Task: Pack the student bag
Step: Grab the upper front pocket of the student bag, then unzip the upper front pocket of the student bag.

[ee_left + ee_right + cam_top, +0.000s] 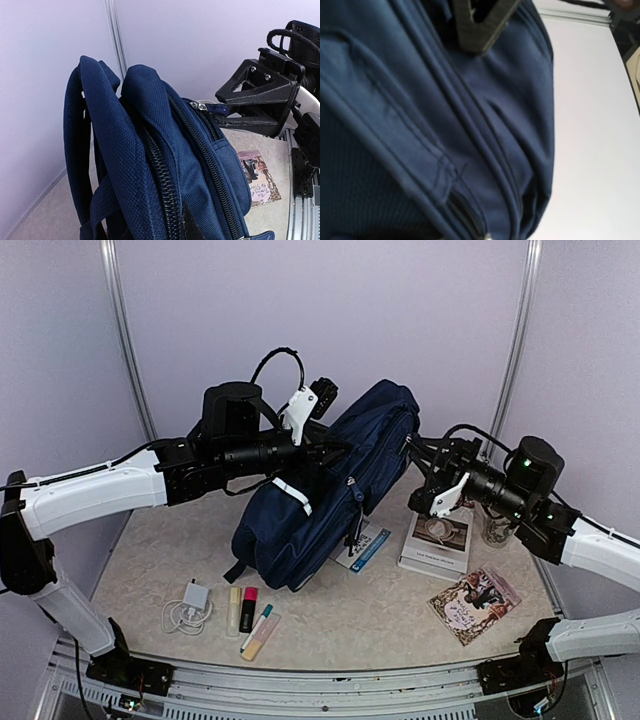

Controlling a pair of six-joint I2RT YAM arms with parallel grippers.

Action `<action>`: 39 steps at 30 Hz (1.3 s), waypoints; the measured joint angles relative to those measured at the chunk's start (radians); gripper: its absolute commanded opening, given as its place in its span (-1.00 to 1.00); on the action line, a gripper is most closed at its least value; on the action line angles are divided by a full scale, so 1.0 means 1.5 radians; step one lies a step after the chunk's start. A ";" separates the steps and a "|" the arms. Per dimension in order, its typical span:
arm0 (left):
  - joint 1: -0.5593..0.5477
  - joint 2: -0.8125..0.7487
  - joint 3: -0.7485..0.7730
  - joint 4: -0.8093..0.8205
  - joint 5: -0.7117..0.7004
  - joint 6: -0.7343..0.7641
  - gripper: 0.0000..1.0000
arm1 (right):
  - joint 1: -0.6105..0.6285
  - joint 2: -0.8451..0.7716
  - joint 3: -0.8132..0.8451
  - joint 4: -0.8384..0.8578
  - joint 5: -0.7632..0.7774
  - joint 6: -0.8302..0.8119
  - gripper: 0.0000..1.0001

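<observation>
Left claw (322,452) pinched shut on student bag (330,502) — propping it, we judge, so zips face right | right claw (225,114) at zipper pull (215,108) — we cannot tell if clamped

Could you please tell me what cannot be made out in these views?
- Left gripper: fingertips lost against the dark student bag, top view; outside its wrist view.
- Book: title half under the bag, top view.
- Right gripper: left wrist view leaves its hold on the zipper pull unclear.

navy student bag (150,165) filling left and centre; right hand (225,111) at zipper pull (209,106) upper right; booklet (257,175) lower right.
</observation>
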 measured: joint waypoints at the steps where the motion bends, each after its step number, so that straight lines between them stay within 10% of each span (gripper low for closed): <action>1: 0.000 0.000 0.000 0.000 0.000 0.000 -1.00 | 0.000 0.000 0.000 0.000 0.005 0.000 -0.51; 10: 0.000 0.000 0.000 0.000 0.002 0.002 -1.00 | 0.000 0.001 0.001 -0.004 0.017 0.001 -0.99; 20: 0.000 -0.001 -0.003 0.001 0.001 0.022 -1.00 | 0.000 0.000 0.048 -0.069 0.006 0.089 -1.00; 39: 0.002 -0.002 -0.025 0.063 -0.042 0.139 -1.00 | -0.047 0.142 0.418 -0.494 -0.032 0.710 -1.00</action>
